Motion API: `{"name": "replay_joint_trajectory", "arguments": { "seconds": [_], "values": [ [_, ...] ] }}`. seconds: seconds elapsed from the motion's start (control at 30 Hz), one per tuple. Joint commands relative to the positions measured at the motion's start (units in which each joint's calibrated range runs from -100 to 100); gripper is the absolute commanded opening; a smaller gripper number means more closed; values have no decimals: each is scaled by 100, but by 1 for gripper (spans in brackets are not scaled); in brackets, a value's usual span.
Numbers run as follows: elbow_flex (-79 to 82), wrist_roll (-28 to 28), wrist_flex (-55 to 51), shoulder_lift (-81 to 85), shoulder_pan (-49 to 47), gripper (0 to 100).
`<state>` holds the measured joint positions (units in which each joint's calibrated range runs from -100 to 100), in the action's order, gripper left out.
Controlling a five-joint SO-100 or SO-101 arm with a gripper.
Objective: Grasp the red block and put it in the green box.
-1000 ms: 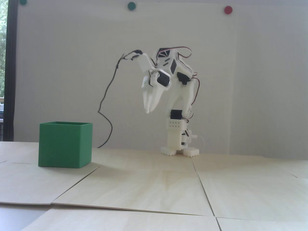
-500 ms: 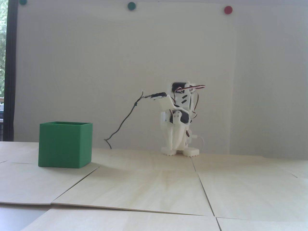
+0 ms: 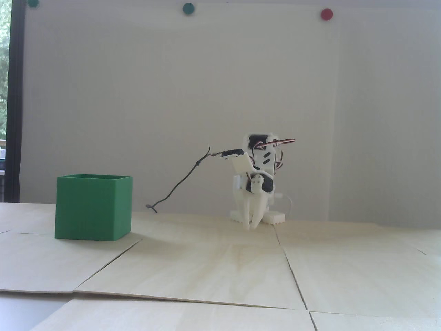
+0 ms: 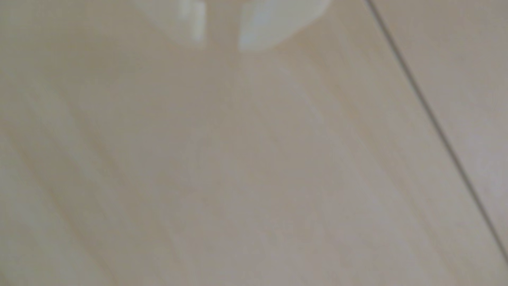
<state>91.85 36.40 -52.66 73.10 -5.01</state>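
Posture: I have folded down low in front of my base; a second ago I was raised with my fingers hanging high above the counter. Now the tips sit at or just off its surface.
Fingers: nothing between them. In the wrist view two pale tips show a narrow gap; in the fixed view they look nearly together. Slightly parted, I judge, and empty.
Red block: not visible in either view. No red on the counter, none under the tips. Cannot say from here where it lies; inside the box is possible, since its interior is hidden.
Green box: stands upright on the counter, well apart from me, to the left in the fixed view. Matte walls, open top; unmoved over the last second.
Meaning: coming down empty-handed, with no block left on the counter, reads as settling to rest after delivery. A judgement only.
Cable: the black lead sagged with me, its end near the counter to the right of the box.
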Motion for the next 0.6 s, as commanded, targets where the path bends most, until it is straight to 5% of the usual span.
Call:
{"name": "replay_joint_trajectory", "arguments": {
  "seconds": [0.0,0.57],
  "values": [
    [371,25,131,519,-50,2],
    [513,20,-1454,1190,-42,2]
  ]
}}
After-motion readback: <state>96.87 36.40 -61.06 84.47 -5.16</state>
